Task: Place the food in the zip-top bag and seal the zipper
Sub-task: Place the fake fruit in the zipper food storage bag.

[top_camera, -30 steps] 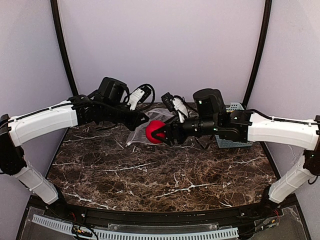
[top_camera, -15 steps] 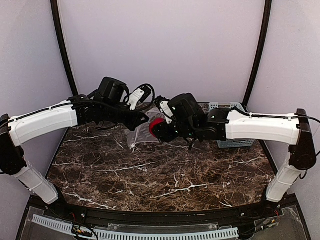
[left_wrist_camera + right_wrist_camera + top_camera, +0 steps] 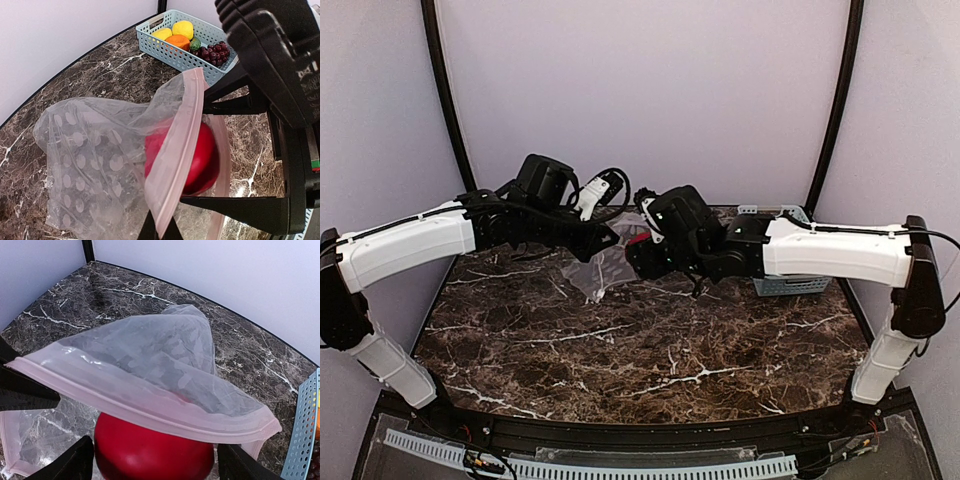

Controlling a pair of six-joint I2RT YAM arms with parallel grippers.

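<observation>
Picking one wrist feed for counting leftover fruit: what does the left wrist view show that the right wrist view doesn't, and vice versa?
Left wrist only: a clear look into the basket at the yellow pieces, orange piece and grapes, plus the left gripper pinching the zipper. Right wrist only: the zipper lip seen head-on, crossing over the red apple. Both: that apple at the mouth of the bag, between the right gripper's fingers, and some basket.
</observation>
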